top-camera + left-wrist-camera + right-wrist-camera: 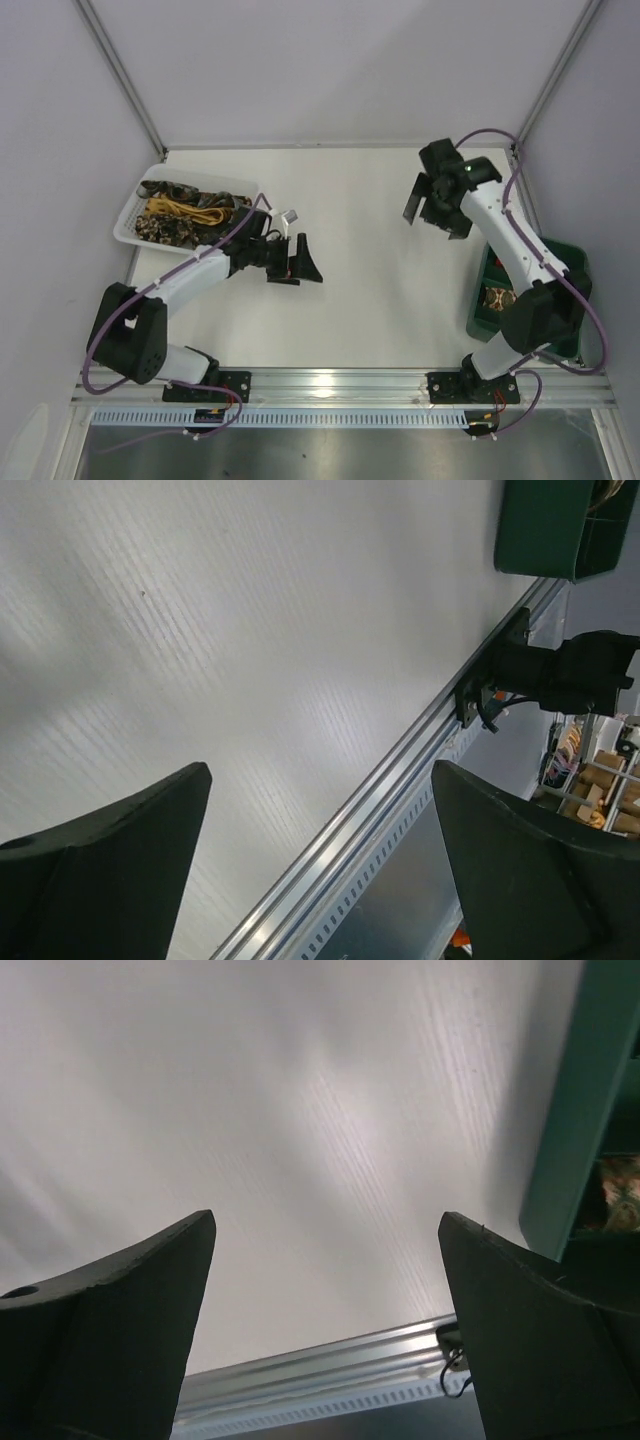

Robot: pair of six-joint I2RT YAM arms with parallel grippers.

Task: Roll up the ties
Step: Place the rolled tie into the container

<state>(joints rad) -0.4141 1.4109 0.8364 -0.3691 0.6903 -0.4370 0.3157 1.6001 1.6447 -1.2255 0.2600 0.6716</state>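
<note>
Closely, pale walls box the white table bearing the ties.

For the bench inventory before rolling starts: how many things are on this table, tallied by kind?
White basket: 1
Green tray: 1
Grippers: 2 (left gripper, right gripper, both open and not holding anything)
Patterned tie in the tray: 1 visible
Ties in the basket: tangled pile, cannot count
Total: 5, plus the pile
</note>
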